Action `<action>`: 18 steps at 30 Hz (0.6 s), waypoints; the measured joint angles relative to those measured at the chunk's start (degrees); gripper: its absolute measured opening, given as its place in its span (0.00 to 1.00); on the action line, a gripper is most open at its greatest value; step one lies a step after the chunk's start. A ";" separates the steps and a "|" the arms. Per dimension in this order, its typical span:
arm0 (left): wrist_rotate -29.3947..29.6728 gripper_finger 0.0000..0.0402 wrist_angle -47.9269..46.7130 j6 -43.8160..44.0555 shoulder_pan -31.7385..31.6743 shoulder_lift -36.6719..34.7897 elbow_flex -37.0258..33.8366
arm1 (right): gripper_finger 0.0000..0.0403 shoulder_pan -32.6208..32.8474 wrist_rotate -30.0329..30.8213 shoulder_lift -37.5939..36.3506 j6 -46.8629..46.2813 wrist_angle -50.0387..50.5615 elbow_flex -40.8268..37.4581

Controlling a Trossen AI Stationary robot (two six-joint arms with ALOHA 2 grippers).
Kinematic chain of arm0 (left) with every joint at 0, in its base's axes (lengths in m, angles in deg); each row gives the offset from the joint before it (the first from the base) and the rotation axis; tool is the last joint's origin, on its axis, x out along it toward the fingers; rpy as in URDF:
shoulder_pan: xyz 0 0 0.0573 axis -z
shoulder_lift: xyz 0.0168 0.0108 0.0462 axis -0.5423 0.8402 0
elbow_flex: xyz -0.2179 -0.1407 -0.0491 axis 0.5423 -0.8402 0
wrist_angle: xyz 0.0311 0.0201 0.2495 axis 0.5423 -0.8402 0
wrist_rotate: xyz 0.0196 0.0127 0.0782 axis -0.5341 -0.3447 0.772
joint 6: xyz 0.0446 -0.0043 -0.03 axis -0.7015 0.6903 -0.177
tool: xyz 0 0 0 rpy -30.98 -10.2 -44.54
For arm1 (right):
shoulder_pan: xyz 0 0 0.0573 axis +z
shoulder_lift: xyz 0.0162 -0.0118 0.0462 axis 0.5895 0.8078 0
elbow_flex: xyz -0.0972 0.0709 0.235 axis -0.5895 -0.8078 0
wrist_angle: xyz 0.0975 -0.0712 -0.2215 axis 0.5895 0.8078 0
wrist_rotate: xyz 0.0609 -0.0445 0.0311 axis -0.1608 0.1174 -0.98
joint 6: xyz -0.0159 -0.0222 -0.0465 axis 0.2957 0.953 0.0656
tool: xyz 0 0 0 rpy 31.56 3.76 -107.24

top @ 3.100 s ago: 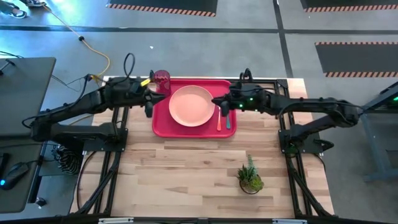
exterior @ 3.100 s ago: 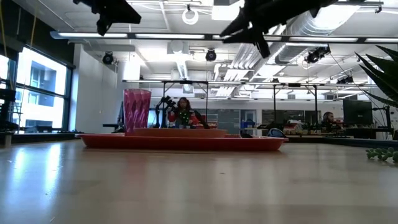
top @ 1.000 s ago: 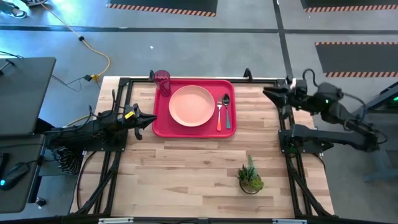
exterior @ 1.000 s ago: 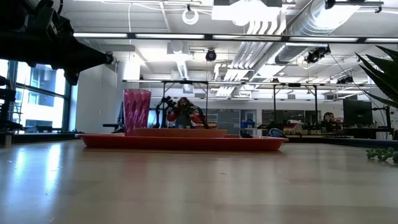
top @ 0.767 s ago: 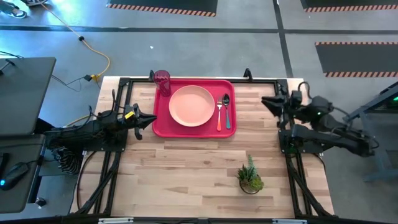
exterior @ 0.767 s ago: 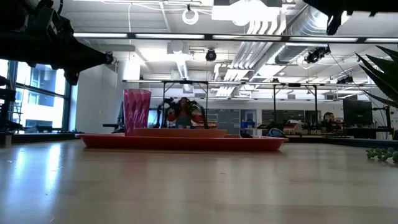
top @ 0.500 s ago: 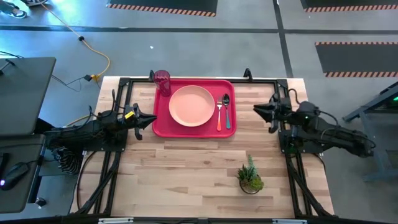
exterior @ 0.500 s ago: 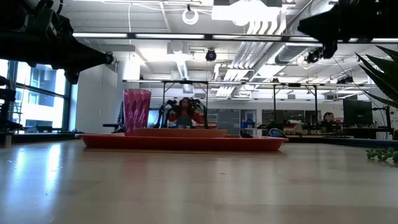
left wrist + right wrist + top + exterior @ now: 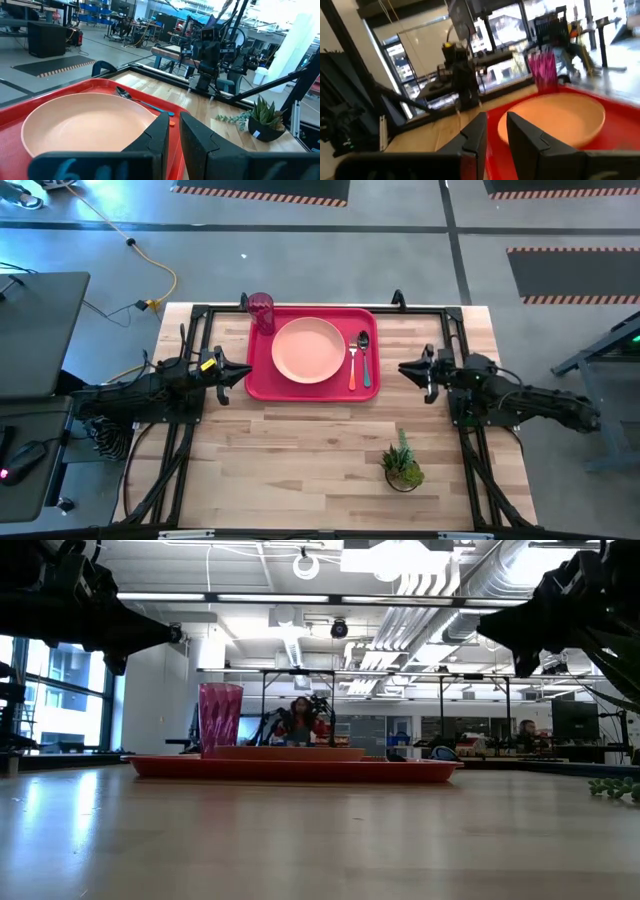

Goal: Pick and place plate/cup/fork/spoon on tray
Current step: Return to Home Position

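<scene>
The red tray [image 9: 262, 376] lies at the table's far middle. On it rest the salmon-pink plate [image 9: 308, 349], the orange-handled fork [image 9: 352, 372] and the teal-handled spoon [image 9: 365, 360], side by side right of the plate. The red-pink cup [image 9: 261, 311] stands upright at the tray's far left corner. My left gripper [image 9: 243, 375] is shut and empty just left of the tray. My right gripper [image 9: 403, 369] is part open and empty a little right of the tray. Both point at the tray.
A small potted plant [image 9: 402, 463] stands on the near right part of the table. Bare wood lies between the tray and the near edge. A person [image 9: 300, 723] shows in the room beyond the table.
My right gripper has drawn back from over the cutlery, going right and a little down and toward the near edge, and is now well above the table beside the tray's right side. The things on the tray have kept still.
</scene>
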 joint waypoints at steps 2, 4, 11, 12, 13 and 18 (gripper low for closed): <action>0.00 0.09 0.02 0.00 0.00 0.02 0.00 | 0.17 0.05 -0.34 0.02 -0.97 1.89 -0.05; 0.00 0.09 0.02 0.00 -0.02 0.02 0.00 | 0.17 0.33 -0.78 0.04 -1.37 2.56 -0.05; -0.01 0.09 0.02 0.44 -0.02 0.01 0.02 | 0.17 1.05 -0.49 0.04 -1.21 4.35 -0.05; 0.00 0.09 0.02 0.41 -0.02 0.02 0.02 | 0.17 1.05 -0.16 0.03 -0.86 5.15 -0.05; 0.00 0.09 0.02 0.40 -0.02 0.02 0.02 | 0.17 1.03 -0.03 0.02 -0.79 6.20 -0.05; 0.00 0.09 0.02 0.42 -0.02 0.02 0.02 | 0.17 1.05 0.85 0.04 -0.72 9.62 -0.05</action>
